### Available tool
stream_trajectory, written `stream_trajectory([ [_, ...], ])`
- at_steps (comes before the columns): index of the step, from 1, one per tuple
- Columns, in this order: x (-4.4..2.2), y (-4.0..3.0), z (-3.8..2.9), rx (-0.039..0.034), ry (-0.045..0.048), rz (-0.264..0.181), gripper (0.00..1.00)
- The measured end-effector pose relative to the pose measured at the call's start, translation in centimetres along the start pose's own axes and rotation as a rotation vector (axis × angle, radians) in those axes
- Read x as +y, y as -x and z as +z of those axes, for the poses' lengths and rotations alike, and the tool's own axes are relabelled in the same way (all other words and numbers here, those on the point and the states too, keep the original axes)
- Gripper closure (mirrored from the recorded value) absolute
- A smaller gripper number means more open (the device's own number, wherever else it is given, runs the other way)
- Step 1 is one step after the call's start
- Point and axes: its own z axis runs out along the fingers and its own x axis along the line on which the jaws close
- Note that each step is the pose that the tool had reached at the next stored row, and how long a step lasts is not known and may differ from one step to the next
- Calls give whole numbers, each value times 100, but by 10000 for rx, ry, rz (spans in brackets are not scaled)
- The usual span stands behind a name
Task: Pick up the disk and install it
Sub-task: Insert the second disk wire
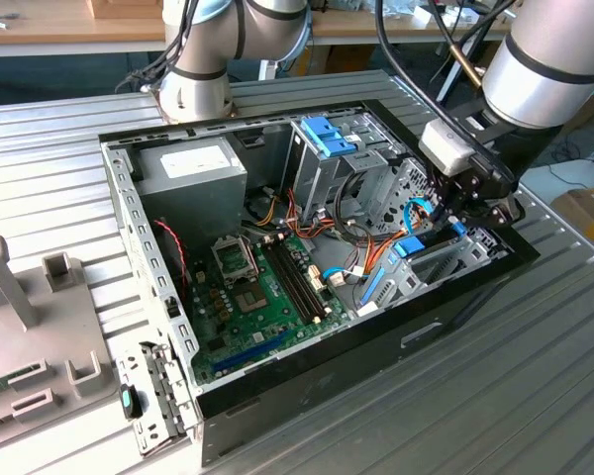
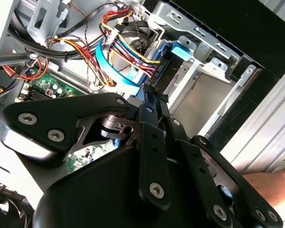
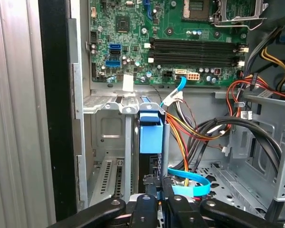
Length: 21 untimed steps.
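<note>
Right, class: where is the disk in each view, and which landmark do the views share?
Exterior view: the disk stands on edge in the bay at the exterior view's right.
First wrist view: the disk edge-on between the bay's metal walls.
Second wrist view: the disk beside the coloured wires.
Shared landmark: the green motherboard.

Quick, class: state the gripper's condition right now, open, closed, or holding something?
Gripper: closed on the disk, which stands on edge in the drive bay of the computer case.

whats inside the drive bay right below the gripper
The disk stands on edge in the drive bay, its light-blue rail showing just beyond the gripper. An empty slot sits beside it. The gripper hides the disk's near end; its label face isn't visible.
</note>
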Motion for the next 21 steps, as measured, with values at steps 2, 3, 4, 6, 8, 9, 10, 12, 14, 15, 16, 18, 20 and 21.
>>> stream_trajectory([
  [2, 2, 0, 4, 0, 0, -1, 84],
  [3, 3, -1, 5, 1, 0, -1, 84],
  [4, 5, -1, 15, -3, -1, 0, 84],
  [6, 9, -2, 37, -1, 0, 0, 84],
  [8, 10, -3, 45, 1, 0, -1, 84],
  [9, 11, -3, 50, -1, 0, 0, 84],
  [10, 13, -3, 56, -2, 0, 0, 84],
  [12, 14, -2, 67, 0, 0, 0, 84],
  [14, 14, -2, 68, 2, 0, 0, 84],
  [15, 13, -2, 70, 0, 0, 0, 84],
  [16, 9, -1, 72, 0, 0, 0, 84],
  [18, 9, -1, 76, 0, -1, 6, 84],
  [20, 11, 2, 87, 4, -2, 27, 84],
  [21, 11, 2, 89, 5, -2, 27, 84],
])
